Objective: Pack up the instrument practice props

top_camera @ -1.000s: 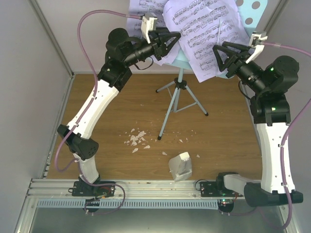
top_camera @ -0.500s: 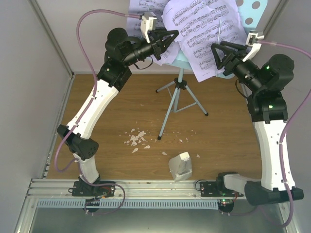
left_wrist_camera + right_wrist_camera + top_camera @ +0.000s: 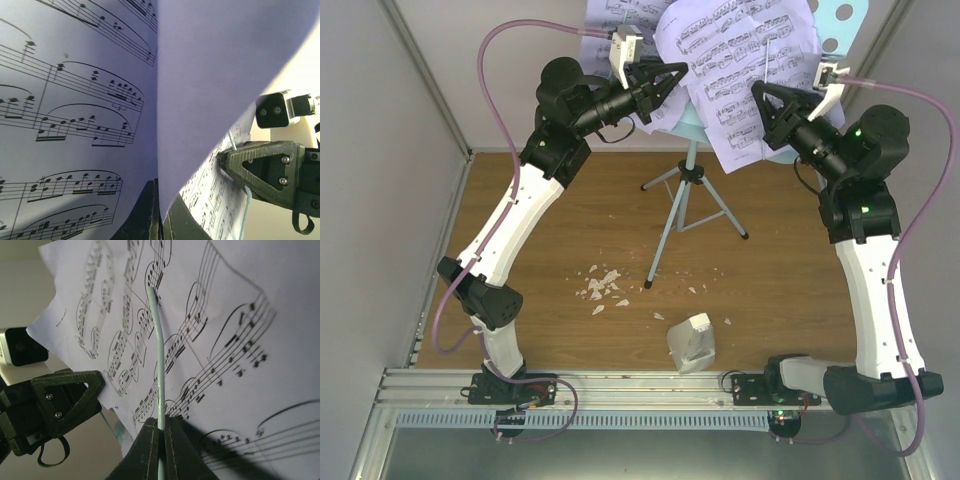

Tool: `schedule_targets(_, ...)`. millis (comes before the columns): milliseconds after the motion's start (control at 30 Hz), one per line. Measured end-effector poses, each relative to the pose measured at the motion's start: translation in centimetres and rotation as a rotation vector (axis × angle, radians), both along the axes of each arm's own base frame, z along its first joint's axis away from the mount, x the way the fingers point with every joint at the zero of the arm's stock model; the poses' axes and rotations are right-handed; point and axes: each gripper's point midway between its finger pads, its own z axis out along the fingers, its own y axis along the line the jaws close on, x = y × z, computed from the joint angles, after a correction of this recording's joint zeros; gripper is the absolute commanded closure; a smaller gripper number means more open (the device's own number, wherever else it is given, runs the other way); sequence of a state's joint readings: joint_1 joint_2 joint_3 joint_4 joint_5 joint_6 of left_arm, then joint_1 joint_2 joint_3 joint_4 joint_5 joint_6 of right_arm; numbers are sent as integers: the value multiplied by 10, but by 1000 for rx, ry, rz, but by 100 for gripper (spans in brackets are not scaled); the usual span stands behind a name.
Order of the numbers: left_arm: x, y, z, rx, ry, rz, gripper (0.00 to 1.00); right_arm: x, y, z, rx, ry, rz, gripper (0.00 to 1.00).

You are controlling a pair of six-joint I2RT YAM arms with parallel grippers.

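The pale-blue tripod music stand [image 3: 679,208] stands at the back of the table, its hole-punched tray [image 3: 840,18] carrying lavender-white sheet music pages [image 3: 740,55]. My left gripper [image 3: 678,78] is shut on the edge of one page [image 3: 200,75], with the sheet pinched between its jaws [image 3: 161,202]. My right gripper [image 3: 762,98] is shut on the stand's thin pale-blue page-holder wire [image 3: 158,355], which runs up across the printed page [image 3: 235,320] from between the jaws [image 3: 160,429]. The white metronome [image 3: 691,342] under its clear cover lies near the front edge.
White crumbs [image 3: 601,285] are scattered on the wooden table [image 3: 790,290] left of the stand's front leg. Grey walls close in on the left and the back. Each wrist view shows the other gripper close by: the right one [image 3: 260,170] and the left one [image 3: 55,405].
My right arm has swung left toward the pages, and its jaws have closed on the holder wire. The left gripper has closed on the page edge and stayed in place.
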State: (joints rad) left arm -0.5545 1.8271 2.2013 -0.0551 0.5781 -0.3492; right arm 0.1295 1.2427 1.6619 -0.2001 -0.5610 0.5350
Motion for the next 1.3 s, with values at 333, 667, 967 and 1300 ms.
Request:
schedule_targets(333, 0, 0, 0, 0, 1, -2, 100, -4, 0, -1, -47, -104, -14, 100)
schedule_targets(667, 0, 8, -4, -3, 37, 0, 100, -7, 1, -1, -93, -180, -15, 100)
schedule_targets(967, -44, 53, -3, -6, 60, 23, 100, -7, 1, 0, -92, -198, -17, 99)
schedule_targets(1300, -101, 163, -65, 30, 151, 240, 100, -7, -1, 1, -88, -200, -32, 95)
